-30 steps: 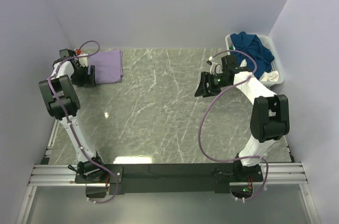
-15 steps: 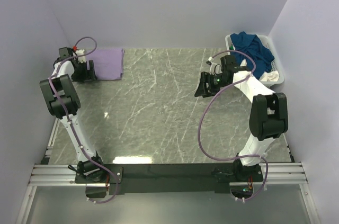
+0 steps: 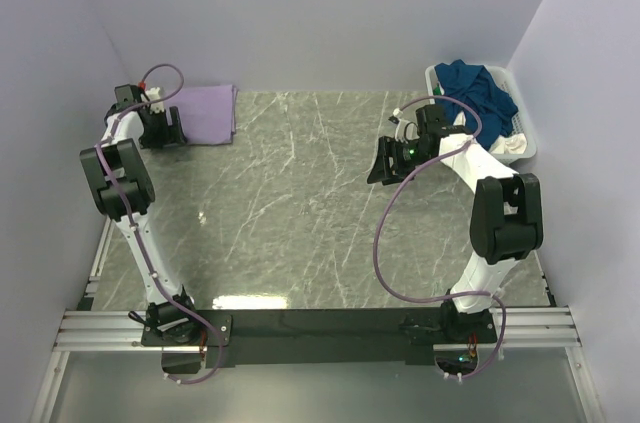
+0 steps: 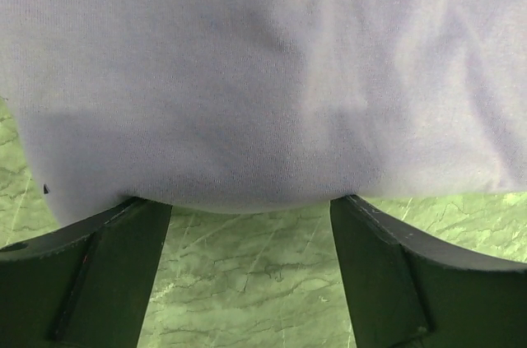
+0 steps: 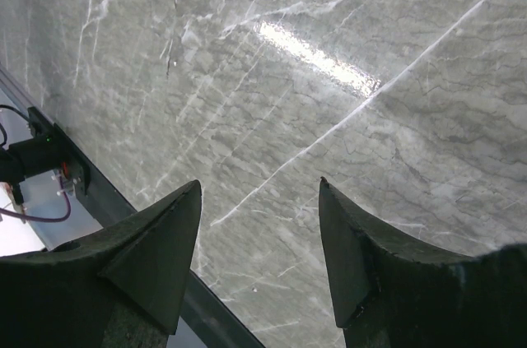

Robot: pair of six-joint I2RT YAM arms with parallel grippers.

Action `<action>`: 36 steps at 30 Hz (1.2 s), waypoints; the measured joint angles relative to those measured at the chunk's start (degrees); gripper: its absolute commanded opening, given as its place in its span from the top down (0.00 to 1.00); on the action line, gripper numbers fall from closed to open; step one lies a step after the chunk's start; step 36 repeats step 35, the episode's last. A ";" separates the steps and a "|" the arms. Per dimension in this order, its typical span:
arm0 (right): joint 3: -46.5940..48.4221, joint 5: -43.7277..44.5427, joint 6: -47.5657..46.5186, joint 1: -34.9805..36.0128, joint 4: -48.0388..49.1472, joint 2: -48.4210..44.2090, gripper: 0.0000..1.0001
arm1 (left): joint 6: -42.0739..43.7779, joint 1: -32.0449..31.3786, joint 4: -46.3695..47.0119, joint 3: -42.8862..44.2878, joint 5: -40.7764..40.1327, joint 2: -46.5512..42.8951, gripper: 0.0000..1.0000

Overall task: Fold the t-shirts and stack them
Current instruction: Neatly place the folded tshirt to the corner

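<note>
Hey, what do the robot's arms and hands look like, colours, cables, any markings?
The left arm and right arm have white links with chunky black joint housings. A purple cable loops along each. The left hand and right hand each have two dark, wedge-shaped fingers tapering to points. A small green light glows near the right wrist; a red spot sits by the left one.

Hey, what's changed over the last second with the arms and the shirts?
The left gripper, open, moved toward the back wall, and the folded lilac t-shirt shifted back with it. The right gripper, the teal t-shirt and the basket stayed put.
</note>
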 measured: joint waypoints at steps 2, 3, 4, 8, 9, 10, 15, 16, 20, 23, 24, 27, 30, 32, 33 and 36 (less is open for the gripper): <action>0.00 0.00 -0.11 0.00 0.00 0.00 0.34 | 0.09 0.00 -0.02 0.00 -0.02 0.00 0.16; 0.00 0.00 -0.20 0.00 -0.02 0.00 0.34 | 0.31 0.02 -0.07 0.00 -0.02 -0.02 0.16; 0.02 0.00 -0.20 0.00 -0.09 0.00 0.34 | 0.70 0.02 -0.13 -0.13 0.02 -0.17 0.15; 1.01 0.20 -1.38 0.00 -1.07 -0.22 0.33 | 2.82 0.00 -0.81 -5.44 0.00 -4.20 0.11; 1.20 0.39 -1.73 0.00 -1.14 -0.55 0.33 | 3.32 0.00 -1.42 -7.76 -0.02 -6.32 0.01; 1.49 0.79 -2.01 0.00 -1.40 -0.98 0.32 | 4.02 0.00 -1.88 -9.99 -0.28 -8.46 0.01; 3.15 3.45 -3.65 0.00 -2.47 -4.22 0.30 | 4.46 -0.24 -5.18 -15.30 -0.83 -22.49 0.01; 3.61 4.02 -4.02 0.00 -2.71 -4.79 0.29 | 4.44 -0.52 -5.18 -15.30 -1.07 -25.46 0.01; 4.52 7.41 -5.51 -0.02 -3.58 -7.52 0.27 | 3.72 -3.21 -5.53 -15.41 -1.68 -35.58 0.01; 4.39 9.79 -6.12 -0.02 -4.83 -9.79 0.14 | 2.71 -7.80 -5.25 -18.03 -1.79 -42.36 0.00; 4.00 10.58 -6.64 -0.04 -4.94 -10.93 0.14 | 2.49 -9.49 -4.66 -19.93 -1.95 -44.57 0.01; 0.94 12.87 -7.65 -0.02 -4.92 -15.41 0.13 | 1.81 -15.82 -3.02 -28.48 -3.30 -50.84 0.01; -3.76 14.80 -8.37 -0.02 -4.85 -19.69 0.12 | 0.63 -20.68 -2.58 -36.70 -4.48 -54.42 0.01; -7.98 16.65 -9.01 -0.02 -5.29 -22.40 0.11 | -0.28 -22.58 -2.89 -42.23 -5.42 -55.30 0.01; -9.42 17.25 -9.33 -0.02 -4.87 -23.15 0.11 | -0.39 -23.10 -1.86 -44.04 -5.60 -55.67 0.01; -12.50 18.58 -9.75 -0.02 -4.48 -24.70 0.10 | -0.48 -23.67 -0.26 -48.06 -6.19 -57.48 0.00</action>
